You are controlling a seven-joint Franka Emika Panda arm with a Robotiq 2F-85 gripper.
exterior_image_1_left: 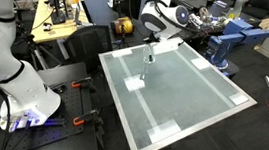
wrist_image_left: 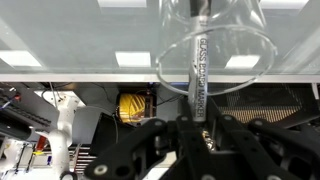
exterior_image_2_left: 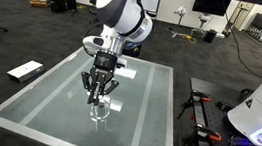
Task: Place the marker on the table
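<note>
Dark jaws of the gripper (wrist_image_left: pixel 197 122) fill the bottom of the wrist view, and they're pinched together on the marker (wrist_image_left: pixel 197 75), gripping its near end, with grey barrel and small print running straight away from the camera. Look where the far end goes: right through the mouth of a small clear cup (wrist_image_left: pixel 250 25), so the marker's dark tip sits inside the glass while the rest is out in the open between rim and jaws. I can't tell whether the tip touches the cup's bottom. From where I stand, in an exterior view, the white arm (exterior_image_2_left: pixel 123 17) bends over the middle of the surface (exterior_image_2_left: pixel 26 110) and the gripper (exterior_image_2_left: pixel 99 87) hangs pointing down at a slant, just above the cup (exterior_image_2_left: pixel 99 109), which stands upright on the pale glossy top. The marker itself is too thin to pick out there; it's lost between the jaws and the glass. In an exterior view from the far side, the gripper (exterior_image_1_left: pixel 149 55) hovers near the back edge of the surface (exterior_image_1_left: pixel 186 90), a white square patch (exterior_image_1_left: pixel 134 84) lying just beside the spot below it. The robot's bulky white base (exterior_image_1_left: pixel 13 68) stands off one long side, a wooden desk (exterior_image_1_left: pixel 55 31) sits behind it, and a yellow round thing (exterior_image_1_left: pixel 121 27) rests beyond the surface's rim.
</note>
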